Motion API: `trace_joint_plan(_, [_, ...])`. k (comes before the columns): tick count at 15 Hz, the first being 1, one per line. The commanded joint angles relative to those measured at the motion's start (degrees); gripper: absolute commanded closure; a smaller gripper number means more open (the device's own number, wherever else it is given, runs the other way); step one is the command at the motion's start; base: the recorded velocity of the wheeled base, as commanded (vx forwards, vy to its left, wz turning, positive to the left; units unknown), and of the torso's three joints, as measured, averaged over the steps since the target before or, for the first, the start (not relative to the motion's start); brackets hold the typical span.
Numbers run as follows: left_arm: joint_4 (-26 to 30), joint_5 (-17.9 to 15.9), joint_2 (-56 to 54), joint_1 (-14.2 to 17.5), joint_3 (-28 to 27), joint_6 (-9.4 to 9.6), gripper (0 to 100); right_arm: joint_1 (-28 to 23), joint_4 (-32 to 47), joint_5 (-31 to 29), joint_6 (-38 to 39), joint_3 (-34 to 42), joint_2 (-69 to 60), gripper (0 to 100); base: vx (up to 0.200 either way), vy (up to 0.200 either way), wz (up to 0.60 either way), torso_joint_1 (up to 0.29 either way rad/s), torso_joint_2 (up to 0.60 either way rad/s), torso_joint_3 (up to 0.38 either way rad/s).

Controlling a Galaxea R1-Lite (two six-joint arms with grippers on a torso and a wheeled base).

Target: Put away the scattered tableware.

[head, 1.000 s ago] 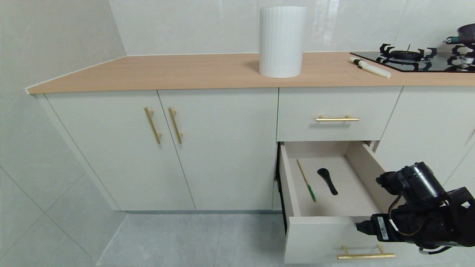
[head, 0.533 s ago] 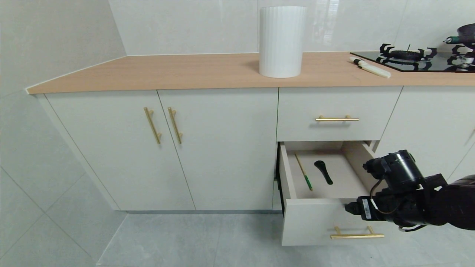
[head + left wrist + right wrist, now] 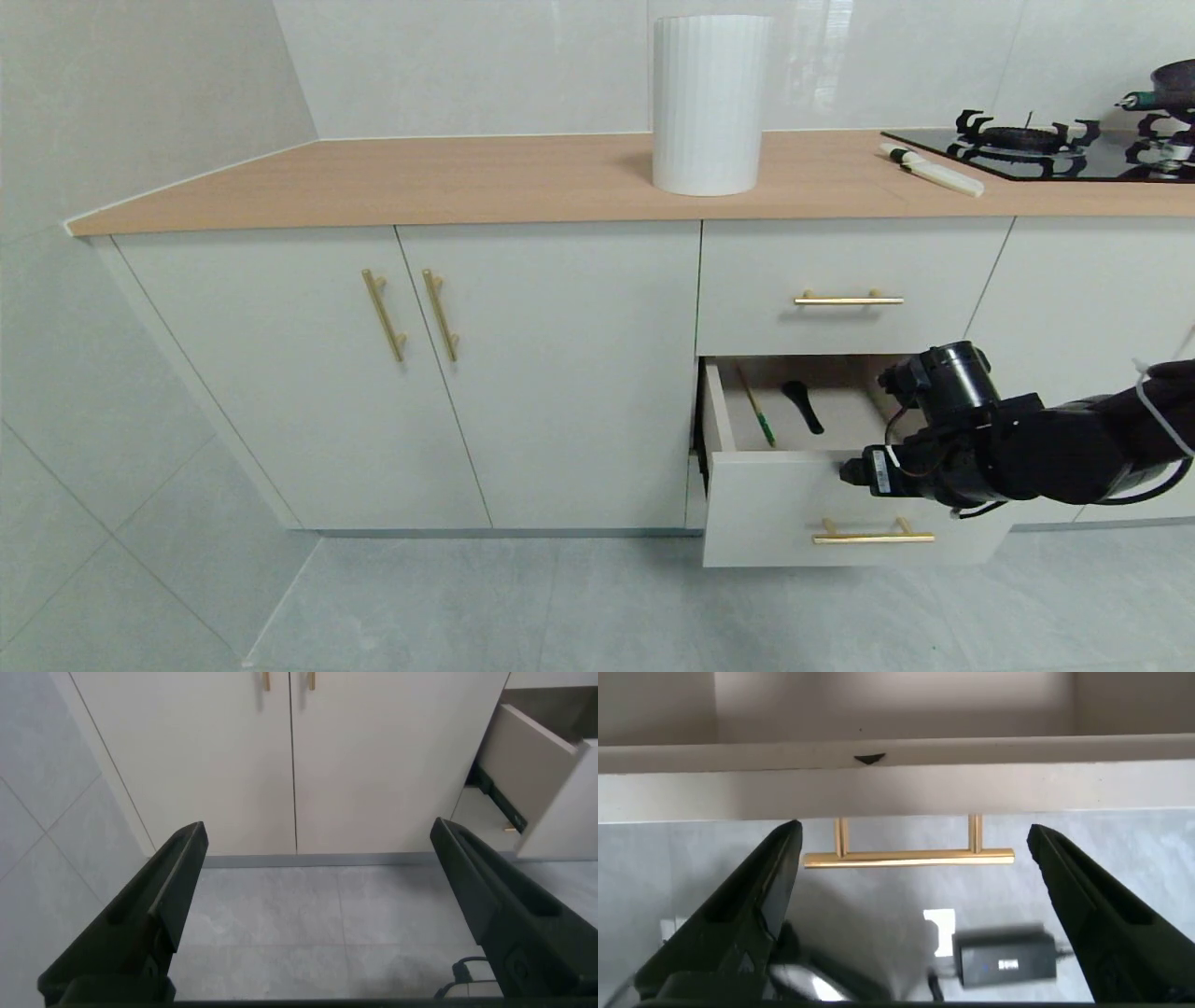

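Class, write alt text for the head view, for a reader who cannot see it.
The right gripper is at the front of a partly open lower drawer, above its gold handle. Inside the drawer lie a green-tipped chopstick and a black spoon; a white ribbed canister and a knife sit on the wooden counter.

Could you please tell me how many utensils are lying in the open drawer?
2: a green-tipped chopstick near the left wall of the drawer, and a black spoon just right of it. The drawer front and right arm may hide others.
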Motion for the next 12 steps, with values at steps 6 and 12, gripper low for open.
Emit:
trace_joint_plan(6, [0.0,0.0,0.02,0.02,0.0,-0.08,0,-2.76,0.01,0.25,-1.7,-12.06,9.96,0,0.0,0.0,0.0,0.0,0.0,0.0])
trace_joint_plan(12, [0.0,0.0,0.02,0.02,0.0,0.01,0,-3.81,0.01,0.25,-4.34,-23.13,16.55,0,0.0,0.0,0.0,0.0,0.0,0.0])
